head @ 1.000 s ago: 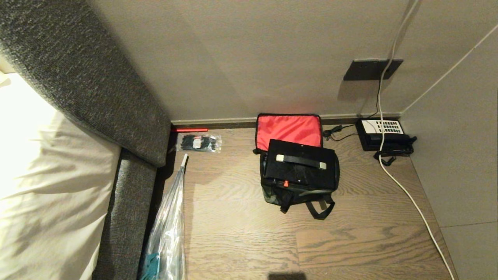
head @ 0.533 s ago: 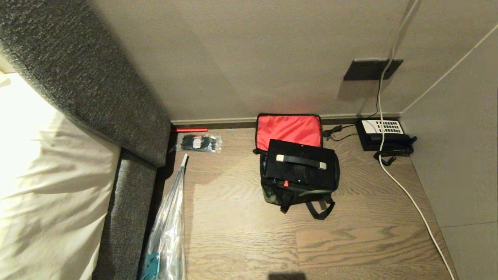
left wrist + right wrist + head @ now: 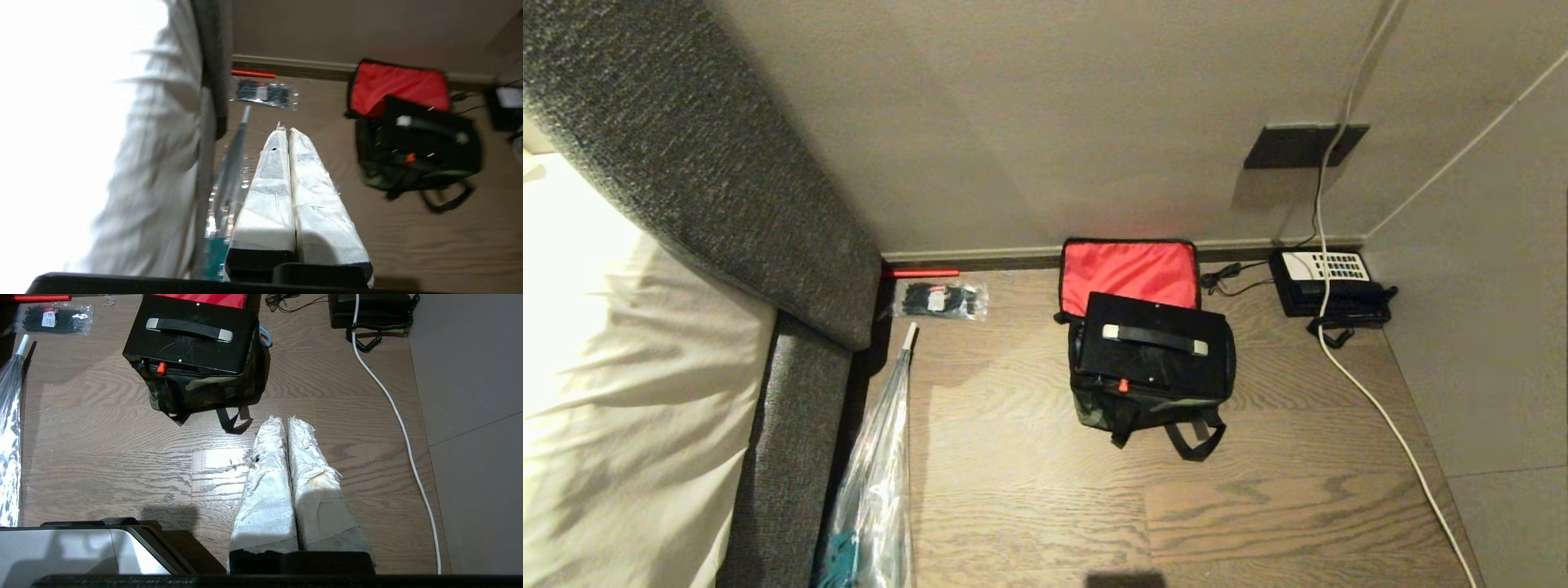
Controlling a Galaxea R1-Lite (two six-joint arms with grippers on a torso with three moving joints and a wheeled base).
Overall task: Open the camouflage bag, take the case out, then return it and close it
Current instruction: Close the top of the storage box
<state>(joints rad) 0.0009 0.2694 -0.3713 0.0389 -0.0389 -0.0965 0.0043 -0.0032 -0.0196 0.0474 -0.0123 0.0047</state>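
The bag (image 3: 1147,404) sits on the wooden floor (image 3: 1029,490) with its lid (image 3: 1129,272) thrown back, red lining up, leaning toward the wall behind it. The case (image 3: 1156,347) stands in the bag's mouth, its top well proud of the rim, so it reads as only partly seated. Its long axis runs roughly parallel to the wall, and the handle (image 3: 1154,337) lies along that axis on top, with the small red latch (image 3: 1122,385) on the side nearest the robot.

Neither arm shows in the head view. The right pincer (image 3: 286,420) is closed with its two taped fingers pressed together, holding nothing; it hangs over bare floor on the robot's side of the bag, just beyond the bag's loose strap (image 3: 231,420). The left pincer (image 3: 287,131) is likewise closed and empty, and the bag lies off to its right, further away, with the folded umbrella (image 3: 231,163) on its other side.

The right arm looks the nearer of the two. The case lies ahead of it and a little to the left, so a reach for the handle would cross the bag's near edge, and the fingers would have to part and straddle the handle across its length.
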